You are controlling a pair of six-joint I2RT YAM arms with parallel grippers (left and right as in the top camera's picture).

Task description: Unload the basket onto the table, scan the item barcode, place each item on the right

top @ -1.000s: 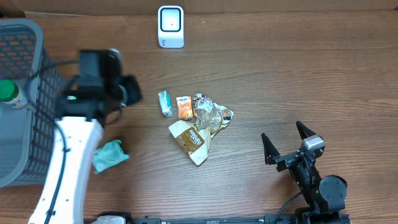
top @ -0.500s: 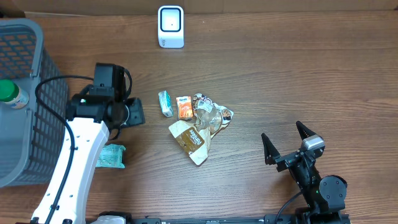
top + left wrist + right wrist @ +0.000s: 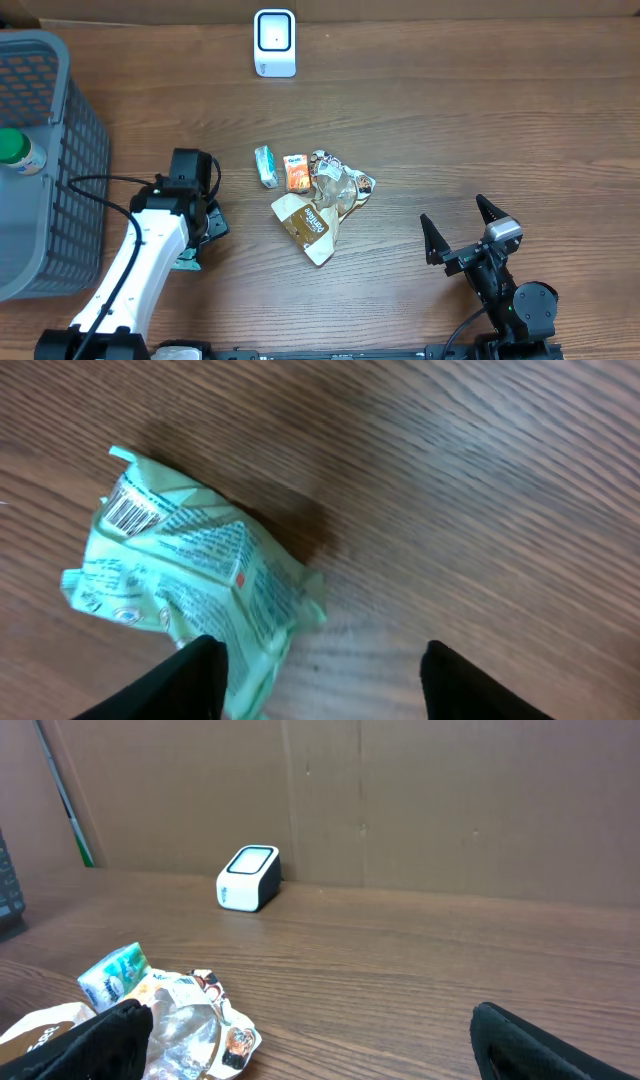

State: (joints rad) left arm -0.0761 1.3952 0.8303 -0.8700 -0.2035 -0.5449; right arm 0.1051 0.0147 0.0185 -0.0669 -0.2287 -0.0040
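Observation:
A crumpled green packet (image 3: 190, 575) lies on the wooden table, its barcode (image 3: 130, 510) facing up at its far left corner. My left gripper (image 3: 325, 680) hovers open just above it. The left finger (image 3: 195, 680) overlaps the packet's near edge, and part of the packet lies between the jaws. From overhead the left gripper (image 3: 205, 225) covers most of the green packet (image 3: 185, 262). The white scanner (image 3: 274, 42) stands at the table's far edge and also shows as the scanner (image 3: 248, 878). My right gripper (image 3: 460, 228) rests open and empty at the front right, seen as the right gripper (image 3: 320, 1045).
Several snack packets (image 3: 320, 195) are piled mid-table, with the crinkled foil packet (image 3: 190, 1025) near my right gripper's left finger. A grey mesh basket (image 3: 60, 90) at the far left holds a green-lidded bottle (image 3: 15, 150). A cardboard wall (image 3: 400, 800) backs the table.
My left arm has swung from beside the basket toward the front and now sits over the green packet. The right arm has not moved.

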